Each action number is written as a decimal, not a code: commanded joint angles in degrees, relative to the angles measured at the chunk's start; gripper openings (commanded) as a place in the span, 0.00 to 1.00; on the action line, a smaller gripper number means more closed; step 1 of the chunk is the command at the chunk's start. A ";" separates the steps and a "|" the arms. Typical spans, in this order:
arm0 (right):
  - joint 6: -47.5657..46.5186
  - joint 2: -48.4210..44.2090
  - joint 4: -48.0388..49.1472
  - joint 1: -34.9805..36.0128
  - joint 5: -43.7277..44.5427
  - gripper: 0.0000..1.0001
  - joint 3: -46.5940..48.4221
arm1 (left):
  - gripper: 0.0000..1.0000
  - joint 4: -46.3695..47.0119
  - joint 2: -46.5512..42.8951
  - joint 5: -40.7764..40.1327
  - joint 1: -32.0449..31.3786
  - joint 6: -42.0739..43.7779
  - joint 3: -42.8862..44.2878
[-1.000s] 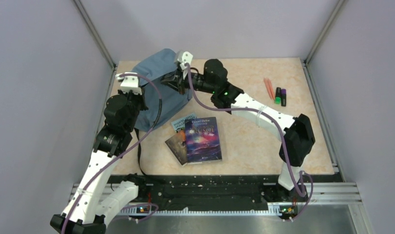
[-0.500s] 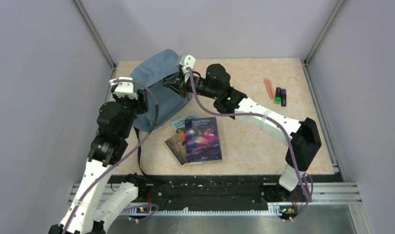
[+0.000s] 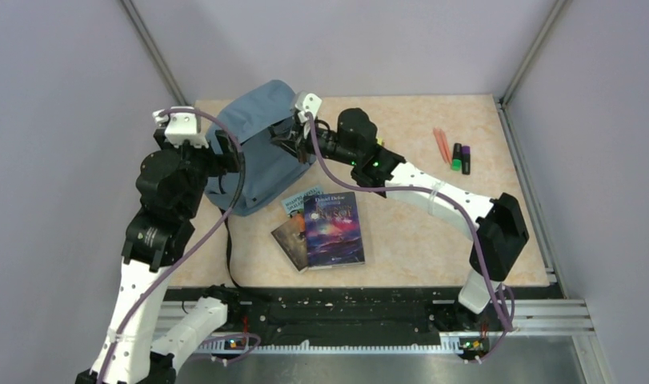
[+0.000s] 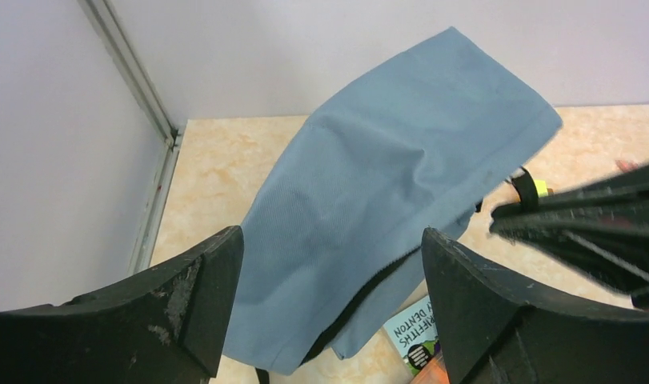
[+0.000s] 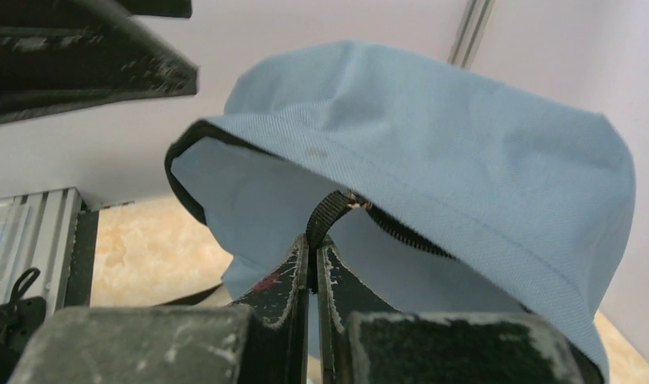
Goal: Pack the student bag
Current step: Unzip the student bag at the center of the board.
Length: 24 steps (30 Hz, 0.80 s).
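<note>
The student bag (image 3: pixel 261 156), soft dusty-blue fabric with a black zipper, stands lifted at the table's far left. Its mouth gapes in the right wrist view, where the bag (image 5: pixel 433 152) hangs from a black zipper pull loop (image 5: pixel 327 210). My right gripper (image 3: pixel 282 138) is shut on that loop, its jaws (image 5: pixel 313 244) pressed together around it. My left gripper (image 3: pixel 227 156) hovers open just left of the bag. In the left wrist view the bag (image 4: pixel 385 176) lies beyond the wide-apart left gripper (image 4: pixel 330 240), with nothing between the fingers.
Three books lie in a fanned pile near the table's middle: a dark blue one (image 3: pixel 333 228) on top, a brown one (image 3: pixel 290 242) and a teal one (image 3: pixel 297 200). Highlighters (image 3: pixel 461 158) and pink pens (image 3: pixel 442 144) lie far right. A black bag strap (image 3: pixel 227 256) trails toward the near edge.
My left gripper has opened, let go of the bag and drawn back to the left and up. The right gripper keeps its hold; the bag now stands a little more upright.
</note>
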 commanded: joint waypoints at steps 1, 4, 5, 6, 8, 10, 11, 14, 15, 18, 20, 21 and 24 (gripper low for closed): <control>0.40 -2.59 1.34 0.19 0.92 0.00 -0.82 | 0.87 -1.26 3.22 0.21 3.26 -5.31 4.26; 0.45 -1.96 1.39 0.27 1.02 0.00 -0.72 | 0.87 -0.65 5.03 5.37 8.93 -6.57 5.75; 0.41 -1.75 1.43 0.26 1.04 0.00 -0.65 | 0.87 -0.74 5.74 6.17 10.02 -7.38 6.07; 0.37 -1.57 1.50 0.23 1.09 0.00 -0.58 | 0.87 -0.81 6.50 7.66 12.57 -8.29 6.01; 0.32 -1.27 1.67 0.22 1.11 0.00 -0.43 | 0.87 -0.20 7.56 10.73 16.27 -9.88 4.98; 0.52 -0.89 1.33 0.20 0.85 0.00 0.02 | 0.87 2.01 7.56 14.85 20.31 -10.85 2.40; 0.52 -0.68 0.92 0.26 0.42 0.00 0.46 | 0.87 3.06 7.28 16.53 21.27 -10.86 1.42; 0.28 -0.25 0.06 0.25 -0.44 0.00 1.42 | 0.87 7.80 5.08 20.80 22.88 -9.70 -2.19; 0.11 -0.19 -0.11 0.20 -0.45 0.00 1.58 | 0.86 9.12 4.53 21.93 23.28 -9.62 -3.16; -0.03 0.26 -0.75 0.22 -0.75 0.00 2.56 | 0.81 8.97 5.48 22.30 23.84 -9.29 -3.09; 0.11 0.54 -0.81 0.20 -1.47 0.00 2.97 | 0.77 8.93 6.57 22.31 24.38 -9.43 -3.04; 0.20 0.62 -0.89 0.23 -1.89 0.00 3.24 | 0.75 9.39 6.88 23.54 25.06 -9.65 -3.32; -0.20 1.03 -1.52 0.20 -3.86 0.00 3.85 | 0.70 12.27 6.96 27.21 26.56 -10.54 -4.78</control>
